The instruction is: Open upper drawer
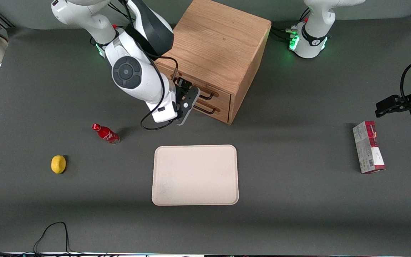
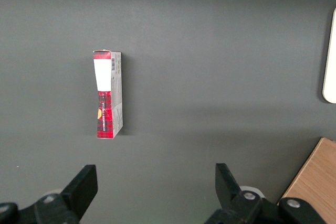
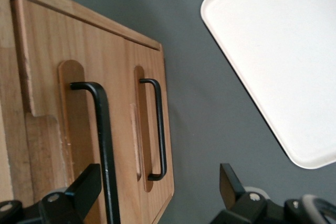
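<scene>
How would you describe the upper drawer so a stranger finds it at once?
Find the wooden cabinet on the table. Its front carries two stacked drawers, each with a black handle. The upper drawer is the top one, directly under the cabinet's lid, with the open tool at its handle.

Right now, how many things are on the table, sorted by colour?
Red: 2, cola bottle and carton
Yellow: 1, lemon
Cream: 1, tray
Wood: 1, cabinet; end effector open near its upper drawer handle
Total: 5
</scene>
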Controlling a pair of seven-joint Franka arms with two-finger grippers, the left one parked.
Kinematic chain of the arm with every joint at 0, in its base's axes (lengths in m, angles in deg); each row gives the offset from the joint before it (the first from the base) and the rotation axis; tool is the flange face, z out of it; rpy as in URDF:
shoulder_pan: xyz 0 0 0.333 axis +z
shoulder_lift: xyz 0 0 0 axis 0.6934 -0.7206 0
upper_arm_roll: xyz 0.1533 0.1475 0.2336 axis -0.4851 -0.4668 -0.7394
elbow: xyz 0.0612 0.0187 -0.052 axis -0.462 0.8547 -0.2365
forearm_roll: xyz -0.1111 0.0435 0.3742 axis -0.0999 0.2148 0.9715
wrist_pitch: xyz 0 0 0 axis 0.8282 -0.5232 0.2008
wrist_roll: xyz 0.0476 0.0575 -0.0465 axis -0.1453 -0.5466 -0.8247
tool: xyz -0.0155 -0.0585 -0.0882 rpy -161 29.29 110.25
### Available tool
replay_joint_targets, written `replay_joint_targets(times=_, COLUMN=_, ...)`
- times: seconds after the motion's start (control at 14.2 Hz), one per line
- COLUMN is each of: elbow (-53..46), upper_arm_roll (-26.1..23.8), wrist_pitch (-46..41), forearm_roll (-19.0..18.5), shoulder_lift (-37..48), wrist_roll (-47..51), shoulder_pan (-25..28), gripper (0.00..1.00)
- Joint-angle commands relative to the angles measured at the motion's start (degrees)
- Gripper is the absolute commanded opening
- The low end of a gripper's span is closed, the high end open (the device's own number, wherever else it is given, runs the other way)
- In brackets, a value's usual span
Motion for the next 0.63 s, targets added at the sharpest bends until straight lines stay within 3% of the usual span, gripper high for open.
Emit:
replay_joint_targets(times=0.0, elbow=0.1, upper_arm_roll=0.8, wrist_pitch=0.4, forearm_roll=1.5, shoulder_lift=-0.2, wrist_roll=-1.7, shoulder_pan=1.6, gripper=1.00)
replay_joint_targets(times=0.56, elbow=3.0, upper_arm_roll=0.8, wrist_pitch=1.7, forearm_roll=1.3, shoulder_lift=-0.1, wrist_roll=-2.0, shoulder_pan=2.5, gripper=1.00)
